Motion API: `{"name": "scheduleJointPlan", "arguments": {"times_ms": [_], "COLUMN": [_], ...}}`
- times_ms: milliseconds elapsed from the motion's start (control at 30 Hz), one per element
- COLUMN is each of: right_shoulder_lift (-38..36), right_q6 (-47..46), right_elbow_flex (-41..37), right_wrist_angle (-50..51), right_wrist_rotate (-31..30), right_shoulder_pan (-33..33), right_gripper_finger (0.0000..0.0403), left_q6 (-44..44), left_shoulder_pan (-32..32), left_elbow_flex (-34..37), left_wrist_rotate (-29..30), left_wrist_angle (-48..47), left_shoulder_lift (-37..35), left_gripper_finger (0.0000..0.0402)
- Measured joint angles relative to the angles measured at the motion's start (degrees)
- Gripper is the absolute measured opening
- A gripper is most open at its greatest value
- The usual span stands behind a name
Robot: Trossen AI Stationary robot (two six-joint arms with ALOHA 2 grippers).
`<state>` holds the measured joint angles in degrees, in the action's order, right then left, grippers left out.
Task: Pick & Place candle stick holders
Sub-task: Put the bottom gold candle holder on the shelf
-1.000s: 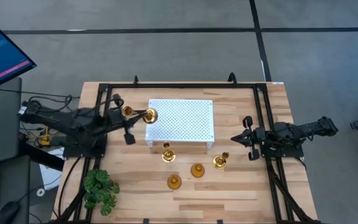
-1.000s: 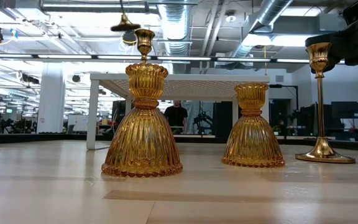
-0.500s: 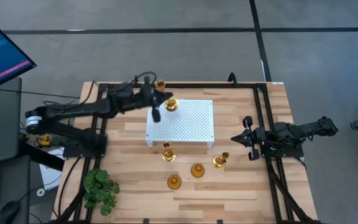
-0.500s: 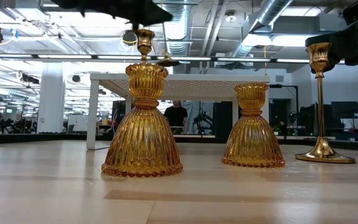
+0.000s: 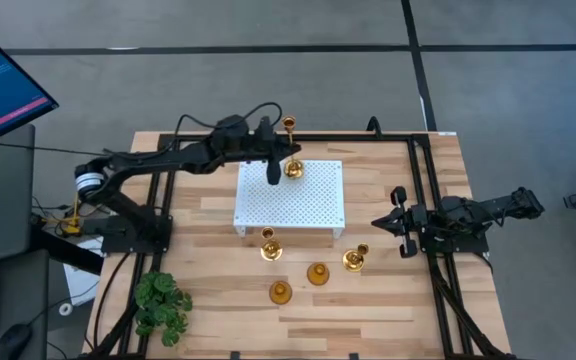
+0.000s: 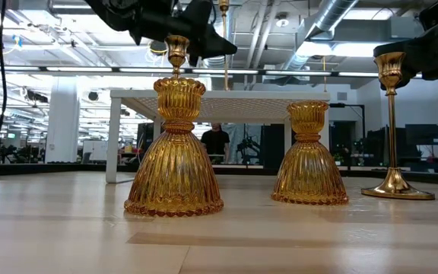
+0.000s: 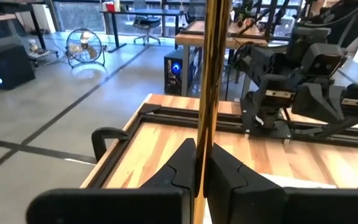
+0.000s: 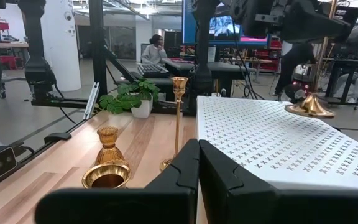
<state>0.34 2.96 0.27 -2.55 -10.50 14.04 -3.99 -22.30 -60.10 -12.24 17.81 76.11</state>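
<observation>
Evidently the tall candle stick holder [image 5: 292, 160] was the piece in hand: its thin gold stem [image 7: 205, 106] ran straight up between the two dark fingers [image 7: 182, 163] of the left gripper [image 5: 274, 160], which were pressed against it from both sides, so the gripper was clamped on the stem with no gap showing. In the right wrist view its round base [image 8: 309, 107] sat at or just above the top of the white perforated board [image 5: 313, 205], near the far edge; whether it was already touching the surface could not be told. To do this step well, the stem had to be kept upright, the base brought down flat onto the board and clear of its edge, and the fingers parted only once the holder bore its own weight, since so narrow and tall a piece would likely tip at a sideways nudge. Two short and two taller candle stick holders [image 5: 317, 273] stood on the wooden table [image 5: 398, 320] in front of the board, well apart from the left gripper. The right gripper [image 5: 396, 222] waited beside the board's right side above the table, its fingers closed together on nothing. A green leafy plant [image 5: 161, 303] stood at the table's near left corner.
</observation>
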Motion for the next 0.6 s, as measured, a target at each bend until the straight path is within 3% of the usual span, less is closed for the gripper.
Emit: {"name": "scheduleJointPlan", "arguments": {"times_ms": [600], "right_shoulder_lift": [0.00], "right_q6": [0.00], "right_elbow_flex": [0.00], "right_wrist_angle": [0.00], "right_wrist_rotate": [0.00], "right_shoulder_pan": [0.02], "right_gripper_finger": [0.0000], "left_q6": [0.02], "left_shoulder_pan": [0.06], "left_elbow_flex": [0.02], "left_wrist_rotate": [2.59], "left_wrist_angle": [-3.83], "left_shoulder_lift": [0.55], "left_gripper_finger": [0.0015]}}
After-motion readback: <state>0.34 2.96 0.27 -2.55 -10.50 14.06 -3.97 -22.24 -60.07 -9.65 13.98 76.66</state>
